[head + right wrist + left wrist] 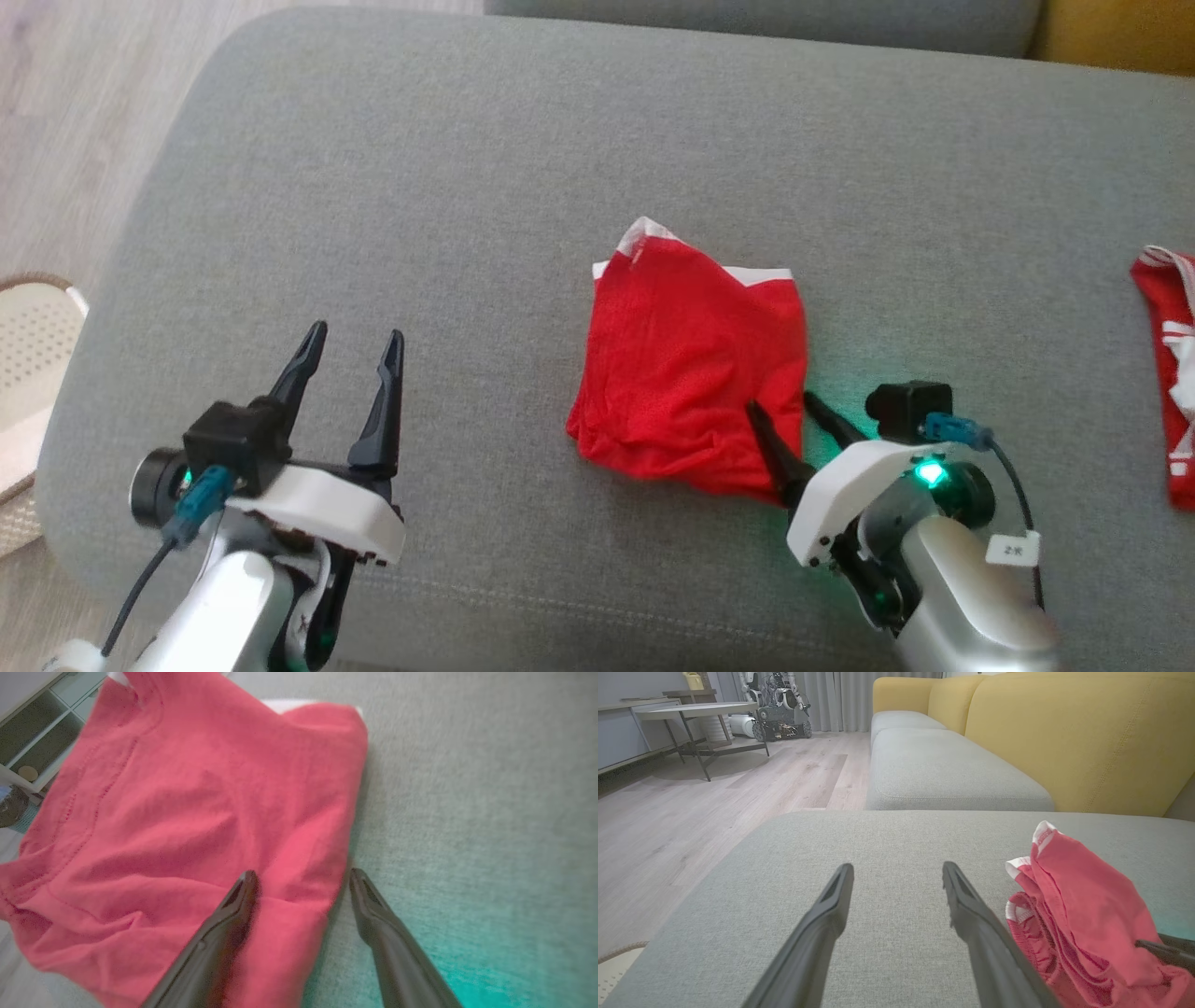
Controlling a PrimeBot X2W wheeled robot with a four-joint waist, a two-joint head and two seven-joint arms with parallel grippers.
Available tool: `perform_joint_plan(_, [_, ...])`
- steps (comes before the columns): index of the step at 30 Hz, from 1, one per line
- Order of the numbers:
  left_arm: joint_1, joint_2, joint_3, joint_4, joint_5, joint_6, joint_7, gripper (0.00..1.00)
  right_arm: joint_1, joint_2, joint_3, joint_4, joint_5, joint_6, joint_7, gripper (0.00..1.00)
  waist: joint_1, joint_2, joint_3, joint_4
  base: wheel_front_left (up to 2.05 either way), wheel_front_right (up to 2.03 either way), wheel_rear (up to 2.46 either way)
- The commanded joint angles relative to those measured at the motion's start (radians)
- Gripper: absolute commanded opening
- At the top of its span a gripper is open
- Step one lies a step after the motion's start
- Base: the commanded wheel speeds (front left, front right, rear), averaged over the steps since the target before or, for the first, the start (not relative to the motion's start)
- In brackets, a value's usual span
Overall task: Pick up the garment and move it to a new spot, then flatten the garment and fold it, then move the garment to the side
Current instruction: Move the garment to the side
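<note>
A red garment (691,364) with white trim lies folded into a rough square on the grey sofa cushion (448,187). My right gripper (780,403) stands open at its near right corner, one finger over the red cloth (196,812) and the other over bare cushion beside the edge, holding nothing. My left gripper (355,341) is open over bare cushion well to the left of the garment, fingers pointing away from me. In the left wrist view the garment (1083,924) bunches at the right, beside my open left gripper (896,870).
A second red and white garment (1167,364) lies at the cushion's right edge. A woven basket (28,373) sits on the wooden floor at the left. Yellow sofa backrests (1083,732) rise behind the cushions. A low table (698,711) stands far across the floor.
</note>
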Motion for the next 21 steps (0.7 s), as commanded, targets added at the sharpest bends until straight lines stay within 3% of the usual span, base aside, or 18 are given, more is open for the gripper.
perform_joint_plan(1, [-0.060, 0.014, 0.038, -0.021, 0.008, -0.003, -0.015, 1.00, -0.044, -0.001, 0.035, 0.009, 0.022, -0.001, -0.012, 1.00, 0.0000, 0.0000, 0.011, 0.010, 0.00, 0.00, 0.00])
perform_joint_plan(6, [-0.071, 0.008, 0.038, -0.005, 0.008, -0.006, -0.024, 1.00, -0.085, -0.001, 0.101, 0.119, 0.084, -0.001, -0.003, 1.00, 0.0000, 0.0000, 0.016, 0.008, 0.00, 0.00, 0.00])
perform_joint_plan(8, [-0.072, 0.008, 0.039, -0.001, 0.008, -0.006, -0.027, 1.00, -0.094, -0.001, 0.136, 0.133, 0.111, -0.001, -0.003, 0.29, 0.0000, 0.0000, 0.015, 0.001, 0.00, 0.00, 0.00])
perform_joint_plan(9, [-0.072, 0.008, 0.039, 0.000, 0.008, -0.006, -0.028, 1.00, -0.098, -0.001, 0.151, 0.140, 0.118, -0.001, -0.004, 0.00, 0.0000, 0.0000, 0.014, -0.004, 0.00, 0.00, 0.00])
perform_joint_plan(19, [-0.063, 0.017, 0.046, -0.003, 0.005, 0.000, -0.035, 1.00, -0.132, -0.003, 0.166, 0.114, 0.053, -0.001, -0.076, 0.00, 0.0000, 0.0000, -0.003, -0.090, 0.00, 0.00, 0.00])
perform_joint_plan(21, [-0.058, 0.021, 0.047, -0.013, 0.005, 0.004, -0.036, 1.00, -0.127, -0.034, 0.158, 0.062, 0.003, -0.001, -0.067, 0.00, 0.0000, 0.0000, -0.001, -0.132, 0.00, 0.00, 0.00])
